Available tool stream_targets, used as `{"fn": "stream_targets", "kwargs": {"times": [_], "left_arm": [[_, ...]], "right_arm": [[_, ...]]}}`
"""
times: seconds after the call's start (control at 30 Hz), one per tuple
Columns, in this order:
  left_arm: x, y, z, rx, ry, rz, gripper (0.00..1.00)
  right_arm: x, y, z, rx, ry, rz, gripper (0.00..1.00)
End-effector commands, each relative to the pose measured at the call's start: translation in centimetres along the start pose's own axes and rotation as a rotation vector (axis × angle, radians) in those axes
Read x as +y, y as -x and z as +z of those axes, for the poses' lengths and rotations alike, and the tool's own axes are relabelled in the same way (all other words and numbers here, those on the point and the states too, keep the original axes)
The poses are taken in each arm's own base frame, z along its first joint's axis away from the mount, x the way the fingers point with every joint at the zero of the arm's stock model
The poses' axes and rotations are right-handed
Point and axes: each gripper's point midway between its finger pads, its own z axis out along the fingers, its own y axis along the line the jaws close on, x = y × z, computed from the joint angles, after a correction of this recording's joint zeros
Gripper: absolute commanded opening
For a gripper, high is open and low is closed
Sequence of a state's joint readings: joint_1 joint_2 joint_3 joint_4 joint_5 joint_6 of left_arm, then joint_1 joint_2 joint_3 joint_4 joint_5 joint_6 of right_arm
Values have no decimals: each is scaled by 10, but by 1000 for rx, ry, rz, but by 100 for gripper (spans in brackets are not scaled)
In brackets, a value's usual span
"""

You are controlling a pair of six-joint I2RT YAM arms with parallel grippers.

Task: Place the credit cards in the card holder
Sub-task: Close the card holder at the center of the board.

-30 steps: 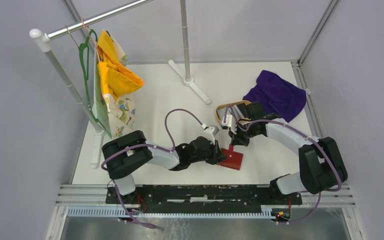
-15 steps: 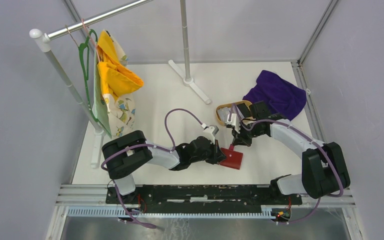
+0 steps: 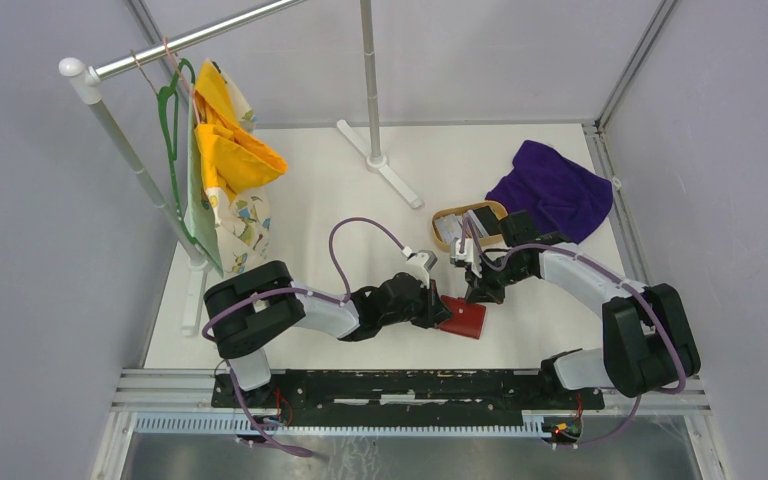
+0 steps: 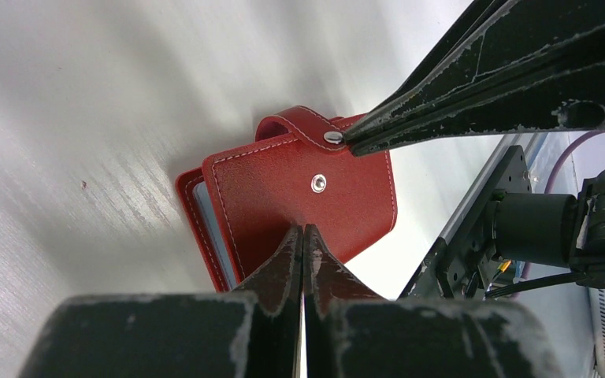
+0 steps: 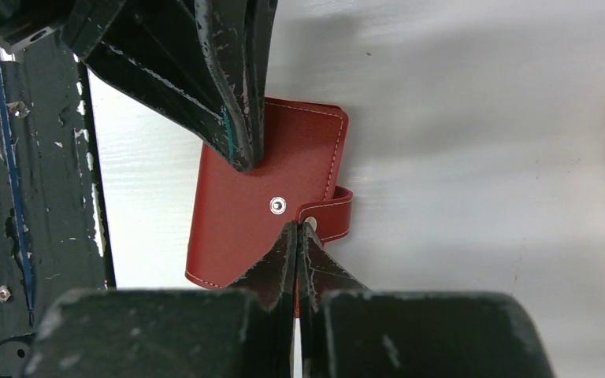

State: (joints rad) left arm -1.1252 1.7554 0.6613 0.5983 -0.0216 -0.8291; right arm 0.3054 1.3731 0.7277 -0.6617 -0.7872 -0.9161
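Here, both claws meet at the red card holder [image 3: 463, 318], lying folded on the white table [image 3: 360, 190]. The left gripper [image 4: 301, 232], clenched on nothing, appears to pin the cover. The right gripper [image 5: 296, 228], likewise clenched, holds the end of the unsnapped tab [image 4: 303, 126]. Keep your left pin firm while you fold the tab over onto the cover's stud, so the holder snaps shut. Count one holder, two snap studs [image 4: 318, 183] and one wooden tray [image 3: 470, 204] beyond the holder; its credit cards [image 3: 453, 232] blur together, uncountable.
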Motion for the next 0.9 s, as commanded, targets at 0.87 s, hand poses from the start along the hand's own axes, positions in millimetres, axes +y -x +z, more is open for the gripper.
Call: {"fn": "stream_targets", "kwargs": {"times": [0.87], "left_arm": [[2,8,-3,-26,12,-20,2]], "right_arm": [[29,0,13,6,105,-67,0]]}}
